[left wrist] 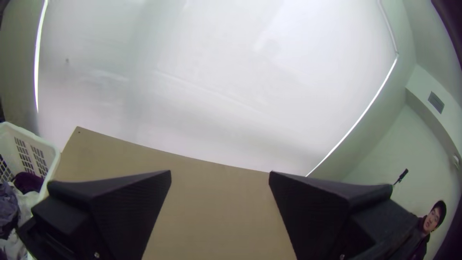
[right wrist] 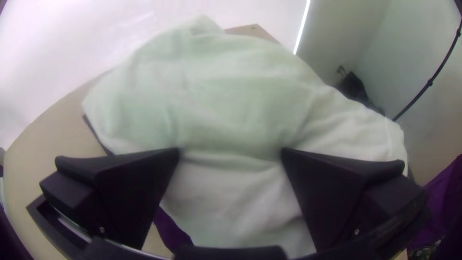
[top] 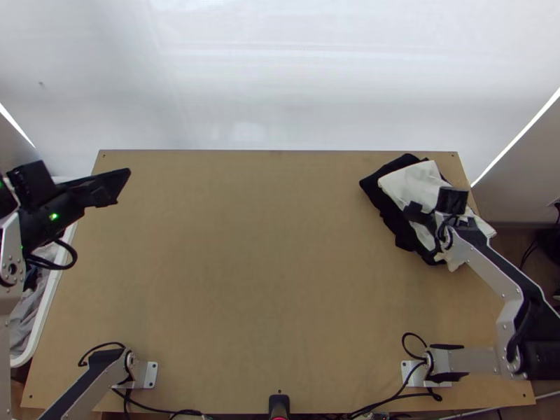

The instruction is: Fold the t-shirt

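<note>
A white screen (top: 280, 84) spans the area beyond the far edge of the table. The light wooden table (top: 259, 259) is the work surface. A white slotted basket (left wrist: 12, 144) stands beside the table's left edge and contains grey, white and dark purple fabric. At the table's far right corner, a white garment (top: 409, 183) lies, with creases, on top of a dark garment (top: 378, 187); its outer part reaches the table's right edge. The dark garment protrudes from beneath it toward the table's middle. Which of the two is the t-shirt cannot be told; both are in this pile. The left gripper (top: 120, 187) is positioned above the table's far left part, fingers apart, with bare wood between them. The right gripper (top: 432, 204) is positioned at the white garment, fingers apart, with white fabric visible between them. A small black fitting (top: 278, 403) is located at the near edge.
</note>
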Controlling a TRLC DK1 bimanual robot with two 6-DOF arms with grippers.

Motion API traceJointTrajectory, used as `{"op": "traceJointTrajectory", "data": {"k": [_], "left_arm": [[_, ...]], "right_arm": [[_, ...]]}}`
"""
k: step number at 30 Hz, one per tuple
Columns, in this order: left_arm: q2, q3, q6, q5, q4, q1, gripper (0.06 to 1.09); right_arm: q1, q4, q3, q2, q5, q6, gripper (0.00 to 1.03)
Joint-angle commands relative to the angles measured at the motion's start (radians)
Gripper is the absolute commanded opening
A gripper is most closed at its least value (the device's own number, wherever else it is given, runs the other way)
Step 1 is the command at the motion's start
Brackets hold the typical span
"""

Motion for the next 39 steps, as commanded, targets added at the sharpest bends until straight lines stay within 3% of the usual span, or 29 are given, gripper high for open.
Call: {"op": "traceJointTrajectory", "data": {"k": [1, 5, 11, 18, 21, 25, 30, 33, 39], "left_arm": [[-0.079, -0.088, 0.023, -0.033, 0.072, 0.095, 1.04], [-0.15, -0.173, 0.028, -0.088, 0.187, 0.149, 1.04], [-0.288, -0.348, 0.06, -0.189, 0.289, 0.155, 1.04], [-0.483, -0.607, 0.104, -0.228, 0.383, 0.146, 1.04], [-0.576, -0.691, 0.071, -0.298, 0.421, 0.136, 1.04], [-0.748, -0.783, 0.086, -0.364, 0.429, 0.136, 1.04], [-0.986, -0.918, 0.121, -0.413, 0.438, 0.141, 1.04], [-0.995, -0.955, 0.137, -0.459, 0.421, 0.156, 1.04], [-0.998, -1.058, 0.154, -0.464, 0.417, 0.173, 1.04]], "right_arm": [[0.039, -0.027, 0.086, -0.238, 0.0, -0.072, 0.99], [0.089, -0.094, 0.172, -0.467, -0.01, -0.099, 0.99], [0.125, -0.171, 0.135, -0.757, -0.03, -0.116, 0.99], [0.116, -0.085, -0.15, -1.04, -0.03, -0.121, 0.99], [0.124, 0.016, -0.296, -1.234, -0.031, -0.122, 0.99], [0.155, 0.034, -0.463, -1.485, -0.031, -0.157, 0.99], [0.158, 0.036, -0.537, -1.484, -0.03, -0.128, 0.99], [0.161, 0.077, -0.618, -1.484, -0.031, -0.121, 0.99], [0.162, 0.068, -0.747, -1.484, -0.03, -0.107, 0.99]]}}
